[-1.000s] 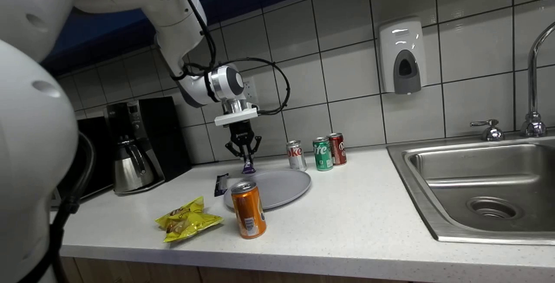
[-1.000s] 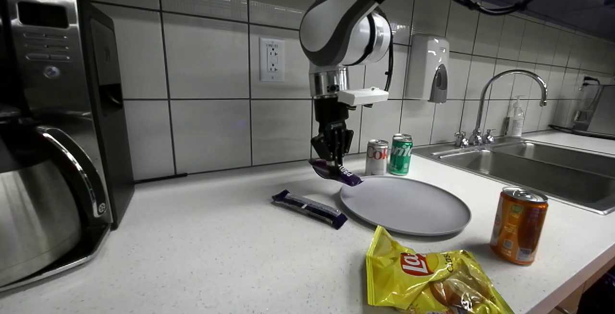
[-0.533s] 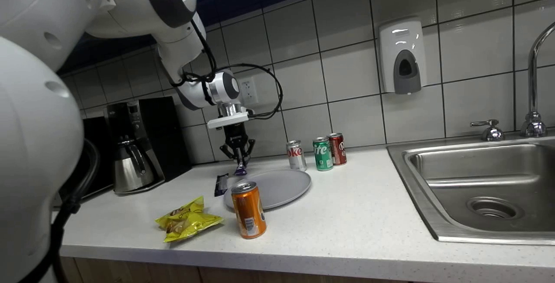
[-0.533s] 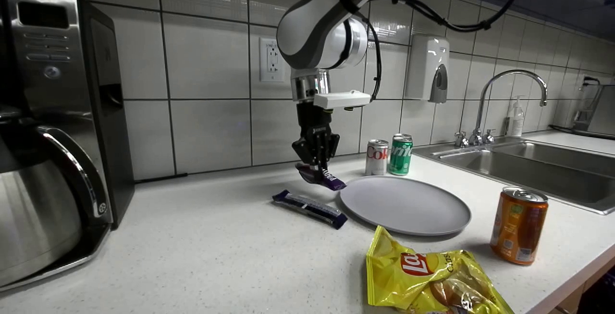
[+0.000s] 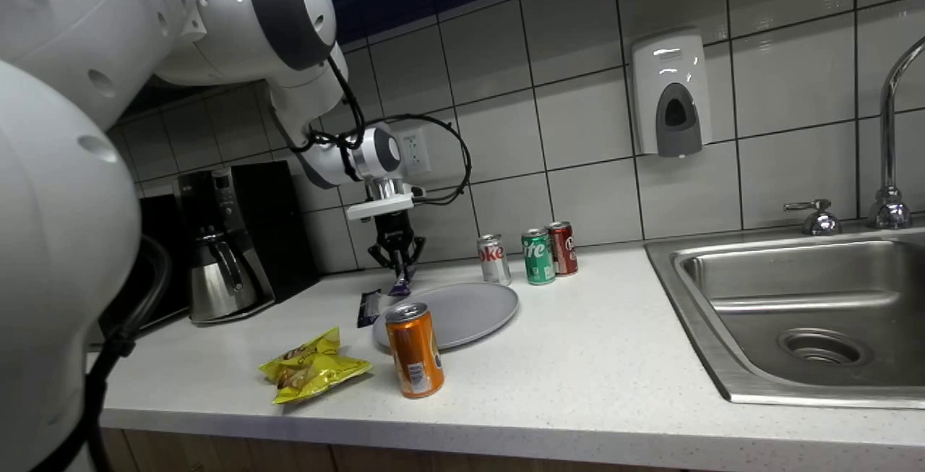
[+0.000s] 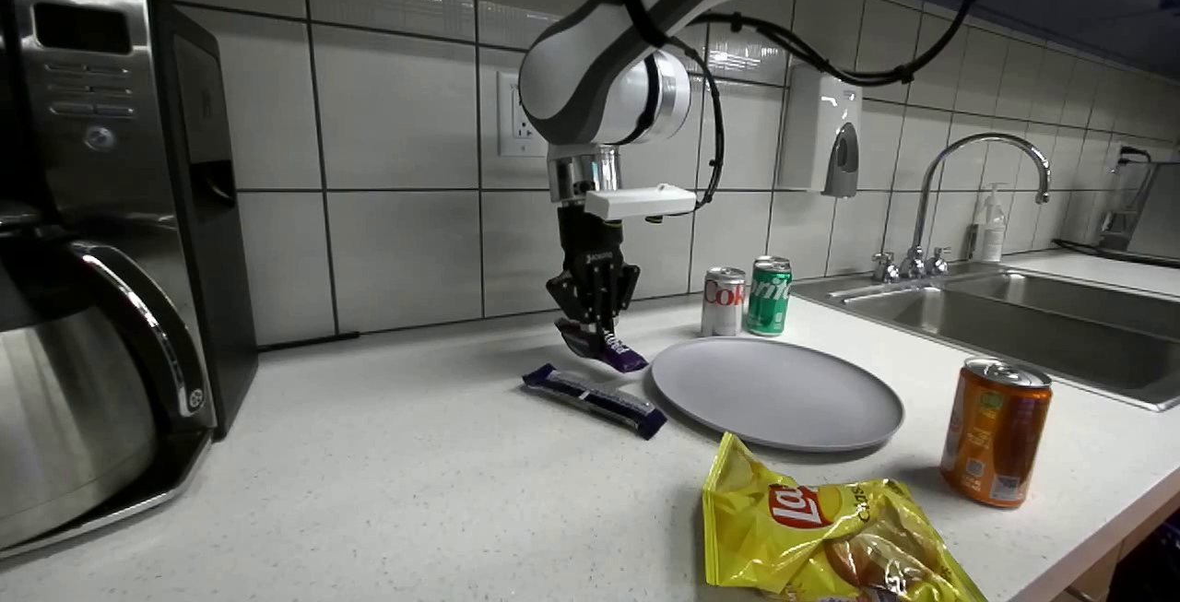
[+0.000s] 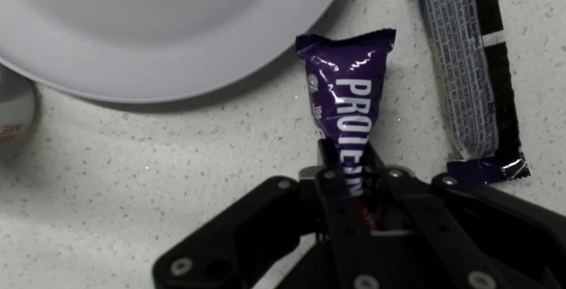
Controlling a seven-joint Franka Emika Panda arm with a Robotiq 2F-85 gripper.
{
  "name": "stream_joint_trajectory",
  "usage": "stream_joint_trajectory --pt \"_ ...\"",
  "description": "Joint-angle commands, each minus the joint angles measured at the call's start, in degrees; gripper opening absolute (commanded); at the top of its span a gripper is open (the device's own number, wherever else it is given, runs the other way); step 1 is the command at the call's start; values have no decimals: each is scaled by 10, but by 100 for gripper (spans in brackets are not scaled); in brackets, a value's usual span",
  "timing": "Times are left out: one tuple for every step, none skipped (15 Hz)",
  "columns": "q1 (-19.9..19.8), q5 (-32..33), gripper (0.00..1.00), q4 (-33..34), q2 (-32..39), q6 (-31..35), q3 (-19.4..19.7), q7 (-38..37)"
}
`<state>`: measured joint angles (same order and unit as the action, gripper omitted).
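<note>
1. Hand [image 7: 349,152]: closed, gripping a purple protein bar [image 7: 349,65] near its middle. Bearings below read from the hand, 12 at picture top.
2. Same bar: held tilted; in the wrist view its lettered end points to 12 o'clock. Contact with the worktop [image 6: 369,473]: cannot tell.
3. Second wrapped bar [image 6: 595,399]: flat on the worktop, 6 o'clock in an exterior view, 2 o'clock in the wrist view; small print facing up.
4. Grey plate [image 6: 777,395]: near, between 3 and 4 o'clock in an exterior view, 10 o'clock in the wrist view.
5. Silver Coke can [image 6: 723,302]: upright, between 2 and 3 o'clock in an exterior view. Green Sprite can [image 6: 768,296] near it, slightly farther along that bearing. Red can [image 5: 563,248] just beside the green one; whether they touch: cannot tell.
6. Yellow Lay's bag [image 6: 830,533]: lying on the worktop, between 4 and 5 o'clock in an exterior view.
7. Orange can [image 6: 996,436]: upright, well apart from the hand, between 3 and 4 o'clock in an exterior view.
8. Coffee maker [image 6: 198,261]: between 9 and 10 o'clock in an exterior view.
9. Sink [image 5: 831,395]: 3 o'clock in an exterior view. Soap dispenser [image 5: 672,92]: on the tiled wall [image 5: 788,82], 2 o'clock.
</note>
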<state>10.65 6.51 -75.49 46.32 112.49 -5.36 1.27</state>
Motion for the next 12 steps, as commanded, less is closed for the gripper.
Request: stream_joint_trajectory --pt "9 -3 40 36 16 -25 3 -4" --pt "10 -1 47 35 14 -24 2 0" --pt "10 -1 53 35 14 -24 2 1" --pt "11 0 59 33 12 -24 2 2" --pt "12 0 68 33 11 -25 2 3" --pt "12 0 74 28 7 -24 3 3" --pt "13 2 83 26 5 -24 4 3" --pt "13 4 89 20 1 -24 5 4" --pt "13 6 98 16 -3 -25 6 6" --pt "12 8 100 10 -7 -24 7 5" --pt "12 9 100 4 -12 -24 8 5" --pt "12 11 100 -2 -18 -24 11 2"
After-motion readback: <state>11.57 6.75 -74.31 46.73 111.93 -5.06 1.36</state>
